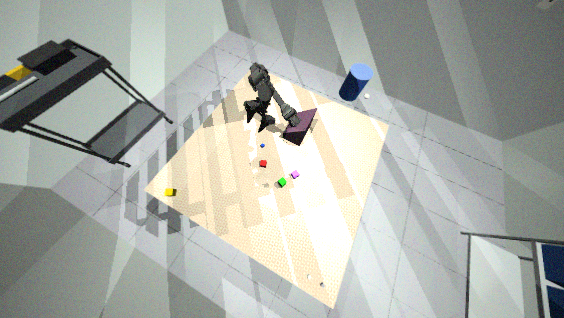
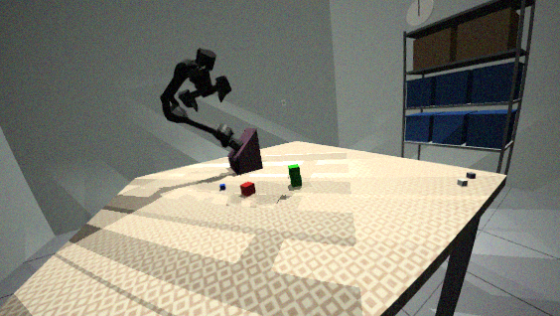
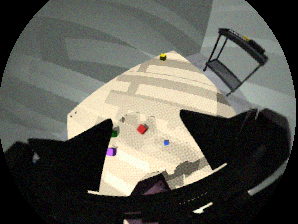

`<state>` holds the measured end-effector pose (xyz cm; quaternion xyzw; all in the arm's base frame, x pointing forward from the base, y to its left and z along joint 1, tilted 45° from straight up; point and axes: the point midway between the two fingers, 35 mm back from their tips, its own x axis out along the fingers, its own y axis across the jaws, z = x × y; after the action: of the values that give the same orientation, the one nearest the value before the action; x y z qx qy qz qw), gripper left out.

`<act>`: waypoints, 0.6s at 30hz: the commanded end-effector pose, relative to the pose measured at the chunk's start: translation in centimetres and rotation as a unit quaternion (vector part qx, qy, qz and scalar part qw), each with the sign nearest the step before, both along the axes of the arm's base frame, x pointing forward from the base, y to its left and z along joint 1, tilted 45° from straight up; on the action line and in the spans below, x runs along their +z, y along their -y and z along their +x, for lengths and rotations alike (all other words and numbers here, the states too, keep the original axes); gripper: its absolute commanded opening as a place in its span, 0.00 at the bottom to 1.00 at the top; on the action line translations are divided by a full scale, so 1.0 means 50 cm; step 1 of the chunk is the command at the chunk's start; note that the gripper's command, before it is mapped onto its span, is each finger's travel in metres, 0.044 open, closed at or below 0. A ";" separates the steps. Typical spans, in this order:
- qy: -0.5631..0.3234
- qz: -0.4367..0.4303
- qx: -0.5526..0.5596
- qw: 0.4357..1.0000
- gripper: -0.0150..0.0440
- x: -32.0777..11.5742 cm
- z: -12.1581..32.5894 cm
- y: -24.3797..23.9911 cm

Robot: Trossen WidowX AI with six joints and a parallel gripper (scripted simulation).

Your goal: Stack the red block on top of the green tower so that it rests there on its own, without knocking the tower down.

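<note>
The red block (image 1: 263,163) (image 2: 247,189) (image 3: 142,129) lies on the patterned table top, between the blue cube and the green tower. The green tower (image 1: 282,182) (image 2: 295,176) (image 3: 114,134) stands upright, its upper part looking slightly offset. In the wrist view the left finger partly hides it. My gripper (image 1: 254,126) (image 2: 210,105) (image 3: 147,116) is open and empty, high above the table on the arm's side of the red block. The red block shows between the two fingers in the wrist view, well beyond them.
A dark purple wedge (image 1: 302,125) (image 2: 248,151) stands beside the arm. A small blue cube (image 1: 262,145) (image 2: 222,187) (image 3: 166,142) lies near the red block. A violet block (image 1: 295,174) (image 3: 111,151) lies close to the tower. A yellow block (image 1: 170,192) (image 3: 163,57) lies near a far corner.
</note>
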<state>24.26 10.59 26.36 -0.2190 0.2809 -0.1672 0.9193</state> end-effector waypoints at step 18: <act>-0.314 -0.158 -0.031 0.936 1.00 -0.259 0.154 0.084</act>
<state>30.90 7.32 15.36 -0.3761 0.4958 -0.1718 0.7637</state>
